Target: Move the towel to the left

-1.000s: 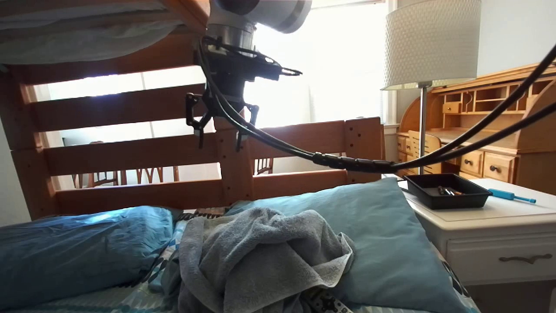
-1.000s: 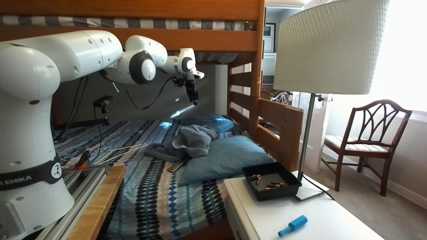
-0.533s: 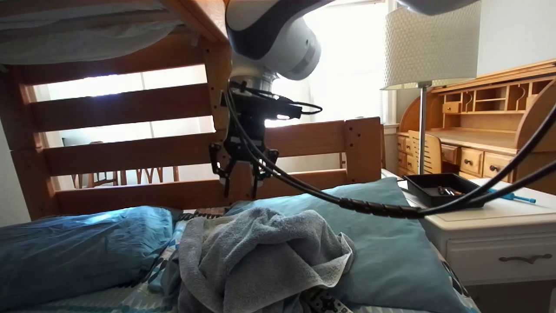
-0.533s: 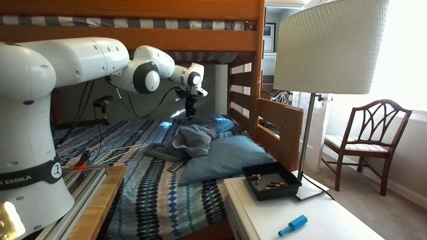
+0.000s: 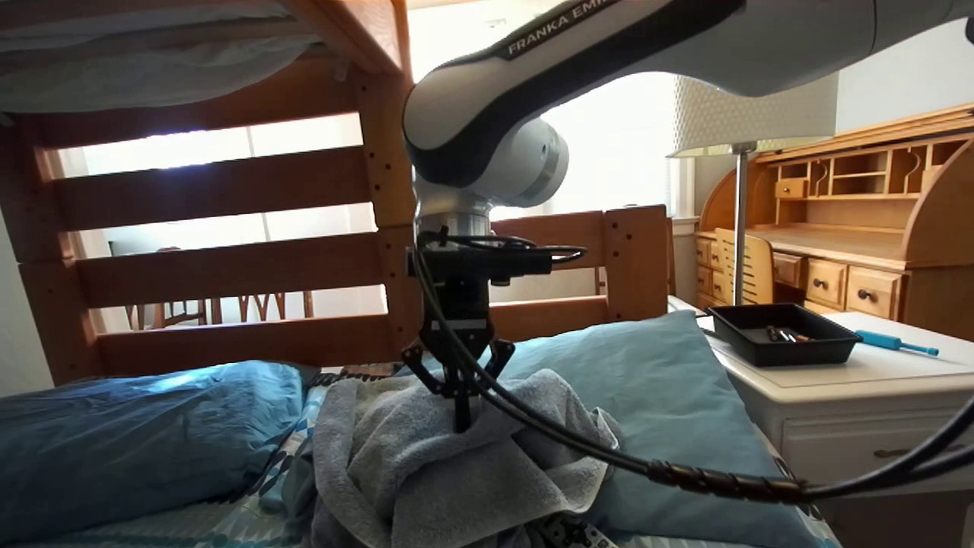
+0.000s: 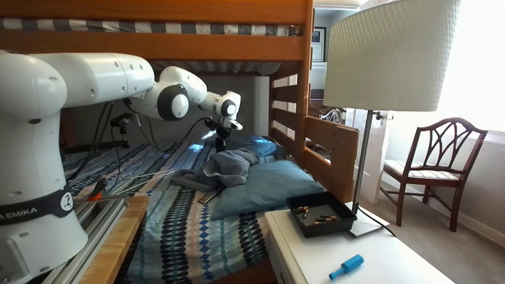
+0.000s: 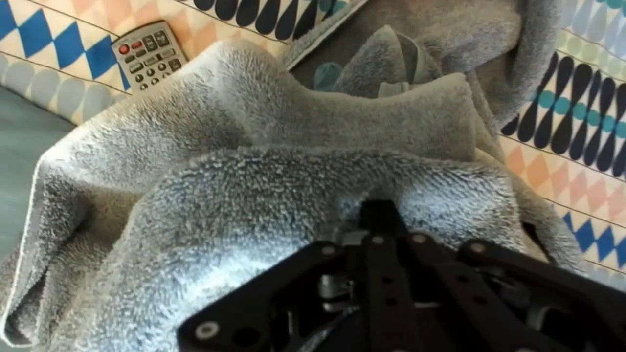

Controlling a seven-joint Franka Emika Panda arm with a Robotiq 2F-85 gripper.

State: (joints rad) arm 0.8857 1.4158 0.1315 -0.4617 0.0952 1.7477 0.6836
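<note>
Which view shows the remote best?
Wrist view: the remote is largest, buttons distinct, though the towel hides part of it. In an exterior view the remote is small, buttons indistinct. Also in an exterior view, a dark patterned patch at the bottom edge may be it; can't tell.

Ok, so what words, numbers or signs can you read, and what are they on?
"FRANKA EMI": on the arm; the picture's edge cuts off the rest.
"A EMIKA": on the arm's black band; its start is out of sight.
Round sign on that band: no letters I can read.
Remote: any marks on its buttons are too small and blurred.
</note>
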